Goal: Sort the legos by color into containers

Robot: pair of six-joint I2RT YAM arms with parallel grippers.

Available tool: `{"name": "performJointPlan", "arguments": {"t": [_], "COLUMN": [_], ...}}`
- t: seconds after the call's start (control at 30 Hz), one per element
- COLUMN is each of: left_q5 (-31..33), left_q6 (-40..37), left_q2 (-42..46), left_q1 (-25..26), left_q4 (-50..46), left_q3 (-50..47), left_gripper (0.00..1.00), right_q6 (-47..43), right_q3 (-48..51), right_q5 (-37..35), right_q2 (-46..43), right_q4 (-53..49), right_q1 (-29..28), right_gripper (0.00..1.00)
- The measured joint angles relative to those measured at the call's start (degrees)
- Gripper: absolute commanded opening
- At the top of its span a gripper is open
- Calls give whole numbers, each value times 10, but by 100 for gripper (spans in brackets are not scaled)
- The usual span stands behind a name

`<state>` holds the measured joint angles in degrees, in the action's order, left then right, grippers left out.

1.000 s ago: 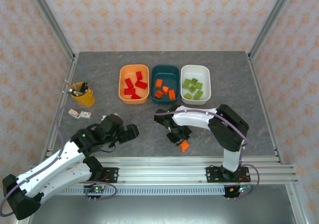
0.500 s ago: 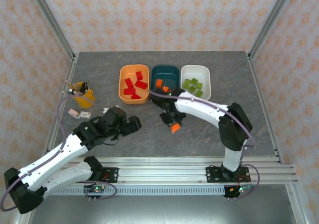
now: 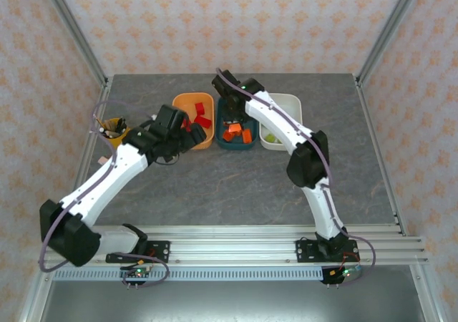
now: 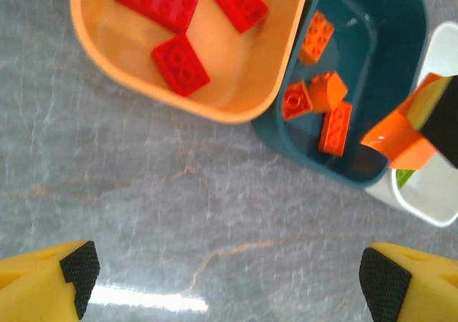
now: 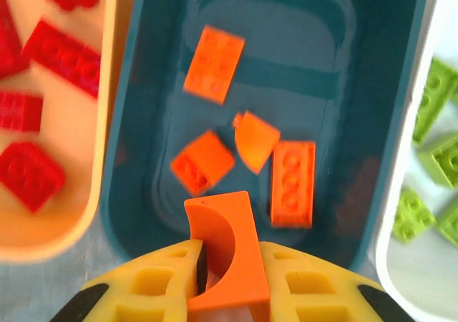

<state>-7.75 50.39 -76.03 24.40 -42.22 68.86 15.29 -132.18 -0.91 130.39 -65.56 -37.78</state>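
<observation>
My right gripper (image 5: 229, 259) is shut on an orange lego (image 5: 226, 245) with a curved cutout. It hangs over the near end of the dark teal container (image 5: 129, 157), where several orange legos (image 5: 215, 63) lie. In the top view that gripper (image 3: 230, 125) points down at the teal container (image 3: 240, 147). My left gripper (image 4: 229, 272) is open and empty over bare table, just before the light orange container (image 4: 179, 100) of red legos (image 4: 182, 64). From above, it (image 3: 184, 130) is at that container's (image 3: 187, 99) near edge. Green legos (image 5: 440, 157) lie in the white container (image 5: 401, 279).
A yellow cup of pens (image 3: 114, 130) stands at the left, close to my left forearm. The three containers sit side by side at the back of the grey table (image 3: 215, 186). Metal frame posts rise at the back corners.
My right arm has carried the orange lego from the near table up to over the teal container. My left arm has reached forward to the orange container, still open.
</observation>
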Motion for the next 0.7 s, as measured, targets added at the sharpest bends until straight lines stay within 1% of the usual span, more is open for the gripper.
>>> {"name": "performJointPlan", "arguments": {"t": [0.1, 0.2, 0.4, 0.63, 0.7], "left_q5": [-10, -23, -44, -59, -61], "left_q6": [-23, -41, -59, -73, -75], "left_q2": [-50, -84, -134, -166, -169], "left_q1": [-10, -14, -24, -24, -24], "left_q4": [6, 21, 42, 49, 53], "left_q3": [54, 81, 96, 121, 127], "left_gripper": [97, 97, 97, 97, 97], "right_q6": [4, 4, 3, 1, 2], "right_q3": [-39, -63, -126, -154, -158], "right_q5": [-19, -35, -43, -40, -37], "right_q2": [46, 76, 138, 198, 206], "right_q4": [5, 11, 26, 35, 39], "right_q1": [13, 24, 48, 64, 67], "right_gripper": [15, 15, 16, 20, 22]}}
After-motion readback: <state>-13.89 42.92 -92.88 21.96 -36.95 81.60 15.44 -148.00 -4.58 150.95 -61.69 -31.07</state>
